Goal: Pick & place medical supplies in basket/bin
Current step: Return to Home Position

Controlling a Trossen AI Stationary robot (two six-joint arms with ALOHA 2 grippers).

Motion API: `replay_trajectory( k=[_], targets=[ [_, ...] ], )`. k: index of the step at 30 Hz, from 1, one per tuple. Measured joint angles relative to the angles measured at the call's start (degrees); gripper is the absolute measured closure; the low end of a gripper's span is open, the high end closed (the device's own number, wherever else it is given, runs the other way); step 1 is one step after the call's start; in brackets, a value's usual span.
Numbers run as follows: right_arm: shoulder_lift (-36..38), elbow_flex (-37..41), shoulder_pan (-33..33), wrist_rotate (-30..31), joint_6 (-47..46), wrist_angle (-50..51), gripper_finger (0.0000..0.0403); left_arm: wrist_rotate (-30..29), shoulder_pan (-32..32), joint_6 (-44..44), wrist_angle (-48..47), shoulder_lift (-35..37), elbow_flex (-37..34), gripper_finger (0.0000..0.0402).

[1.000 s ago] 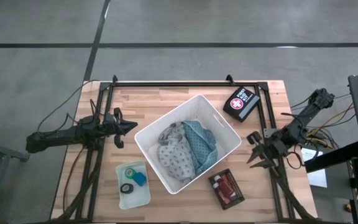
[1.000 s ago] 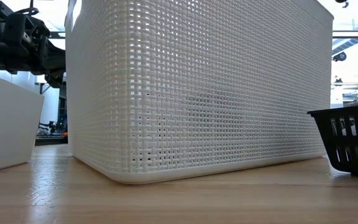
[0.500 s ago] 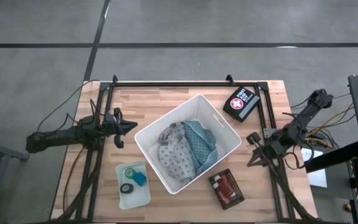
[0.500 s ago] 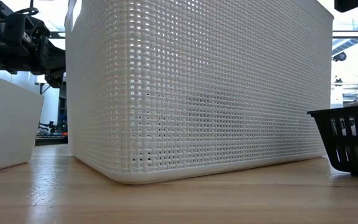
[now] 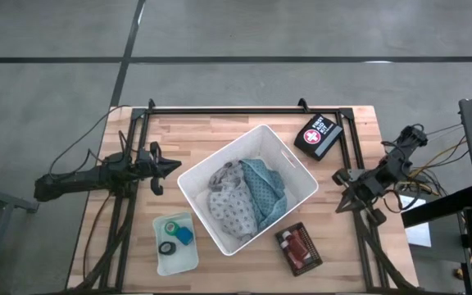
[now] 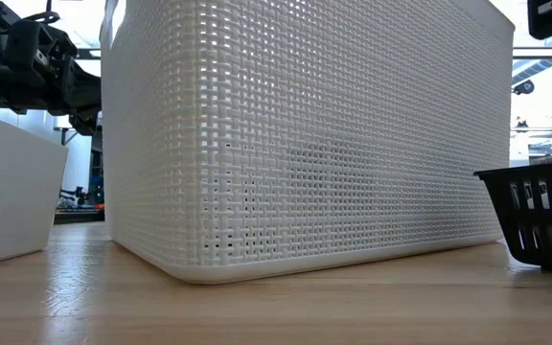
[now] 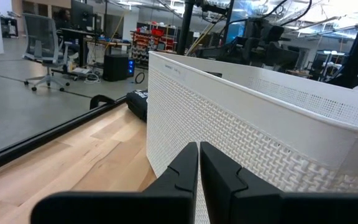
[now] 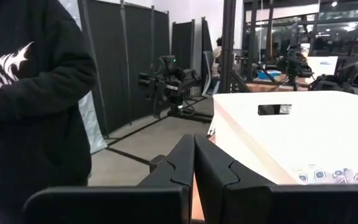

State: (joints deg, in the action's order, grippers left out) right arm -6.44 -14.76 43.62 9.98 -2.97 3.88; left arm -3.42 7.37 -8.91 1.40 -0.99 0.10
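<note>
The white bin [image 5: 247, 187] stands slantwise in the middle of the table, with grey and teal cloths [image 5: 248, 197] lying in it. My left gripper [image 5: 176, 166] hovers level just left of the bin's left corner. It is shut and holds nothing, its fingertips [image 7: 199, 149] pointing at the perforated wall [image 7: 241, 124]. My right gripper [image 5: 342, 197] hangs over the table's right edge, right of the bin. It is shut and empty too [image 8: 193, 143]. A black first-aid pouch [image 5: 318, 135] with a red cross lies on the table at the far right.
A translucent tray [image 5: 175, 243] with tape rolls and a blue item sits near left. A black open basket with red items lies near right. A dark metal frame [image 5: 244, 108] runs along the table's edges. A person in a dark hoodie [image 8: 30, 93] stands beside the table.
My right gripper has drawn back a little toward the table's right edge. The left arm and all the objects have kept still.
</note>
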Motion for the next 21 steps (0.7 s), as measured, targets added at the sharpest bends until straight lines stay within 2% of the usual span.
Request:
replay_trajectory(
  k=[7, 21],
  targets=[
    [6.43, 0.0, 0.0, -1.08, 0.0, 7.44, 0.0395, 0.0, -0.01, 0.0, 0.01, 0.0, 0.0, 0.0378],
    [6.4, 1.23, 0.0, -1.5, 0.38, 9.65, 0.0395, 0.0, -0.02, 0.0, -0.01, -0.02, 0.0, 0.0378]
  ],
)
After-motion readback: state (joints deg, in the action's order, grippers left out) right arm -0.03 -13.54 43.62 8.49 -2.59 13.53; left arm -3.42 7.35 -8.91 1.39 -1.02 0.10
